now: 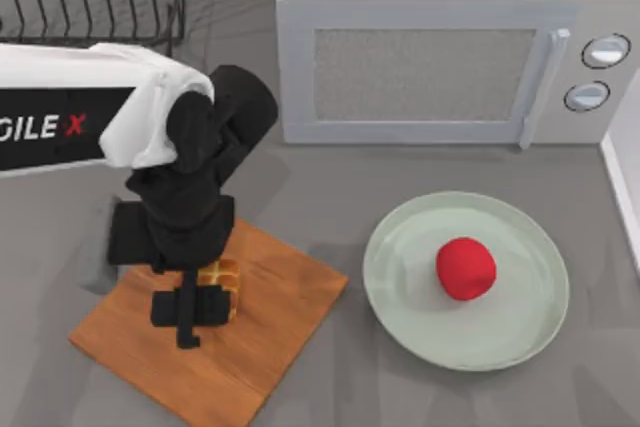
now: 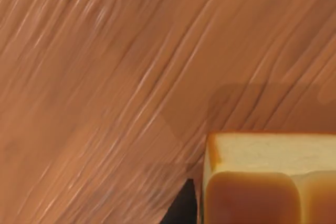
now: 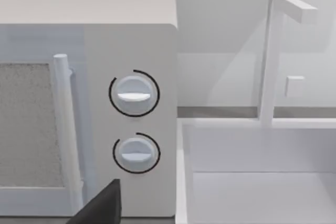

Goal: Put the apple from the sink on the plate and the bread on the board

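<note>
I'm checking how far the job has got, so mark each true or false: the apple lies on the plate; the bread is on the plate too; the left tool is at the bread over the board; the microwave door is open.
1. The apple lies on the plate. True.
2. The bread is on the plate too. False: it sits on the board.
3. The left tool is at the bread over the board. True.
4. The microwave door is open. False: it is closed.
</note>
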